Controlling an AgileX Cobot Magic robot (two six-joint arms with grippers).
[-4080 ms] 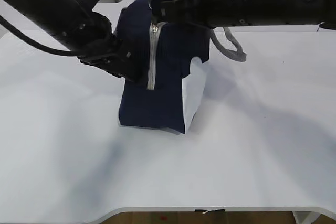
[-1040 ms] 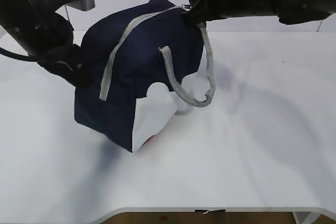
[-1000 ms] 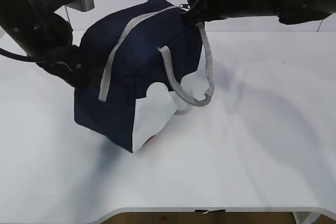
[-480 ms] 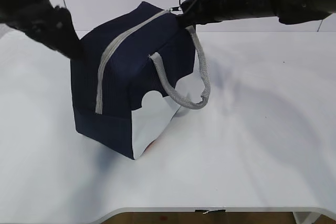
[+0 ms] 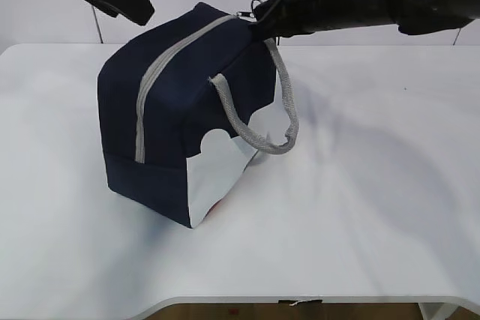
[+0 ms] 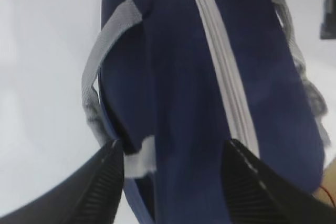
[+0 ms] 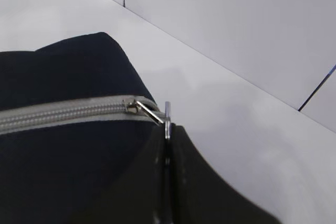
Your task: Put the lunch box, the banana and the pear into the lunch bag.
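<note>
The navy lunch bag (image 5: 187, 95) stands on the white table, its grey zipper (image 5: 161, 73) closed along the top, white lower front panel facing the camera. My right gripper (image 5: 259, 22) is shut on the zipper's ring pull (image 7: 167, 120) at the bag's far top end. My left gripper (image 5: 139, 7) is open and empty, raised above the bag's left side; in the left wrist view the bag (image 6: 173, 93) and its rear handle (image 6: 100, 61) lie below the spread fingers (image 6: 102, 182). Lunch box, banana and pear are out of view.
One grey webbing handle (image 5: 259, 129) hangs loose down the bag's front right. White table (image 5: 360, 207) surrounds the bag; its front edge runs along the bottom. A white wall stands behind.
My left gripper has let go of the bag's left side and risen up and away. The bag has turned and spread out to the left. My right gripper stays shut on the ring pull.
</note>
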